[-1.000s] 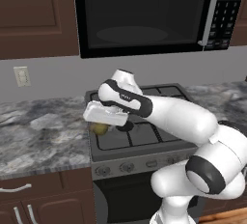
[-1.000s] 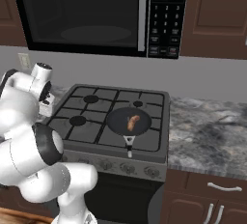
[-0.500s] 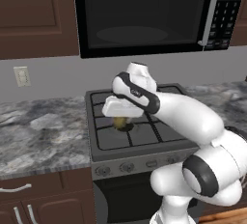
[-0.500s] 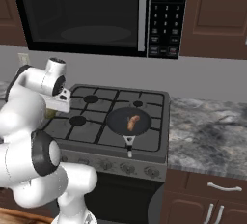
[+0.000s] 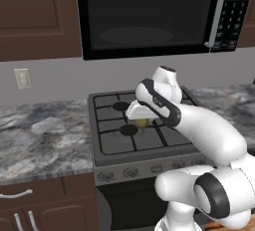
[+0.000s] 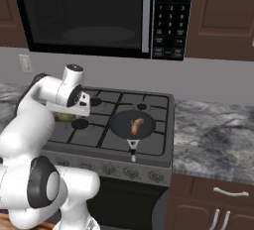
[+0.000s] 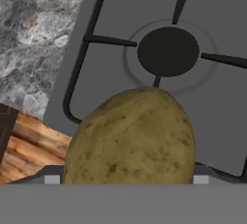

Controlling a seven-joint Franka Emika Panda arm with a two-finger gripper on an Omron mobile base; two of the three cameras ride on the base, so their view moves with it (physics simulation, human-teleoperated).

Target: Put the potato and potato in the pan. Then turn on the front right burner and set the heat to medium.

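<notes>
- In the left base view the hand (image 5: 141,117) sits at the centre of the frame, above the left half of the stove (image 5: 114,145), with the olive-yellow potato (image 5: 142,122) peeking out beneath it.
- The hand view shows what the base views hide: that potato (image 7: 132,138) fills the lower middle of the frame, sitting between the finger tips, so the hand is spread wide and closed on it.
- Behind the potato in the hand view, a round dark burner (image 7: 168,50) lies in the upper middle, with grate bars radiating from it; marbled grey countertop (image 7: 36,35) takes the upper left and a strip of wooden floor (image 7: 21,146) the lower left.
- The right base view gives the pan (image 6: 132,125), at the centre of the frame on the stove's front right burner, handle pointing toward the bottom edge.
- The orange-brown potato (image 6: 135,125) lies inside the pan, near its middle; the arm blocks this spot in the left base view.
- In the right base view the hand (image 6: 69,111) appears at the left, well apart from the pan.
- A black microwave (image 5: 149,16) hangs across the top of both base views.
</notes>
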